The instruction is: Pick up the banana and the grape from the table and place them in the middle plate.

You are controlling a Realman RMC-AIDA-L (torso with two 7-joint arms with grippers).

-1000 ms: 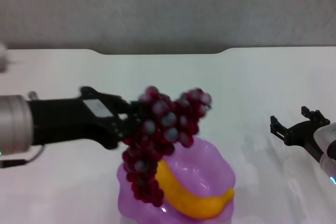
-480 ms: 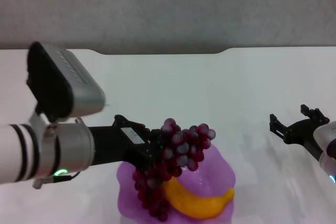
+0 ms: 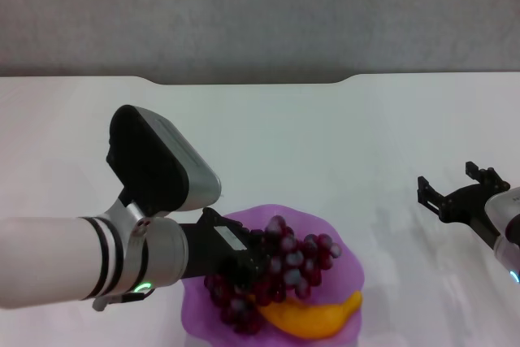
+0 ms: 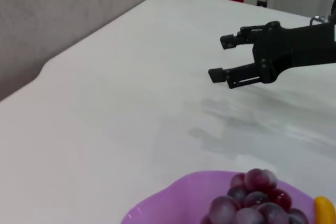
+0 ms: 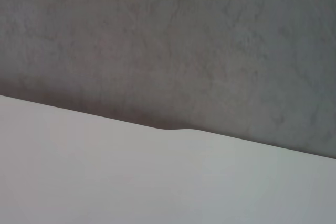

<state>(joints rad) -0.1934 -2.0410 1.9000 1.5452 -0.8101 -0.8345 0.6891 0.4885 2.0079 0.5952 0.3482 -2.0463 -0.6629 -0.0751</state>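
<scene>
The purple scalloped plate (image 3: 258,220) sits at the near middle of the white table (image 3: 325,136). The yellow-orange banana (image 3: 321,320) lies in it. My left gripper (image 3: 253,262) is shut on the dark red grape bunch (image 3: 296,266) and holds it low over the plate, the bunch resting against the banana. The left wrist view shows the top of the grape bunch (image 4: 252,199), the plate rim (image 4: 168,200) and the banana's tip (image 4: 326,209). My right gripper (image 3: 445,191) is open and empty at the right of the table; it also shows in the left wrist view (image 4: 218,57).
The table's far edge (image 3: 244,80) has a notch and a grey wall behind it. The right wrist view shows only the table (image 5: 105,171) and the wall. My left forearm (image 3: 65,262) lies across the near left.
My left arm has lowered the grape bunch down and toward me, from above the plate into it, onto the banana. The right arm has not moved.
</scene>
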